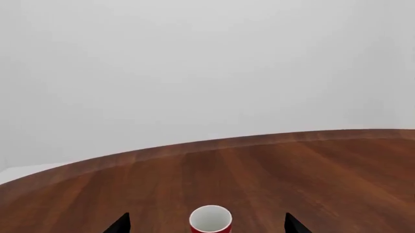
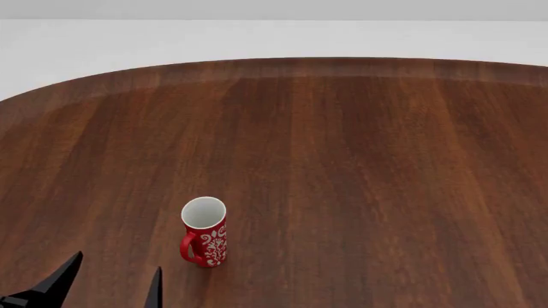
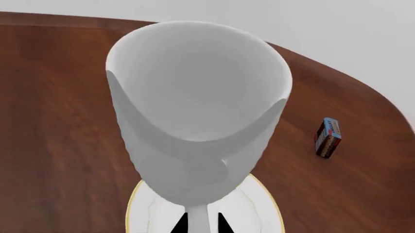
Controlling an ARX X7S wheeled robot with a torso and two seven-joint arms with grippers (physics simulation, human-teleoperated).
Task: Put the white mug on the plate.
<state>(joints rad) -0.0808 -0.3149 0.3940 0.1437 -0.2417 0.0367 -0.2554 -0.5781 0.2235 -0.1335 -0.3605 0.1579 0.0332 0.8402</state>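
Just ahead of the right tool point(image 3: 199, 224), the white mug point(image 3: 198, 111) fills the wrist view, rim up, directly over the plate point(image 3: 263, 213); the dark fingertips sit close together at the mug's handle, apparently pinching it. Whether mug and plate touch is unclear. A small box point(image 3: 328, 137) lies off on the surface point(image 3: 58, 97). The left tool point(image 1: 206, 224) is spread, the red mug point(image 1: 211, 220) ahead of its tips.

Red mug point(image 2: 205, 232) upright just ahead of left gripper point(image 2: 107, 282), in line with gap between its fingers; bare table point(image 2: 360, 160) beyond. White mug point(image 3: 198, 116) fills space before right gripper point(image 3: 199, 224), plate point(image 3: 263, 216) beneath; small box point(image 3: 328, 137) well aside.
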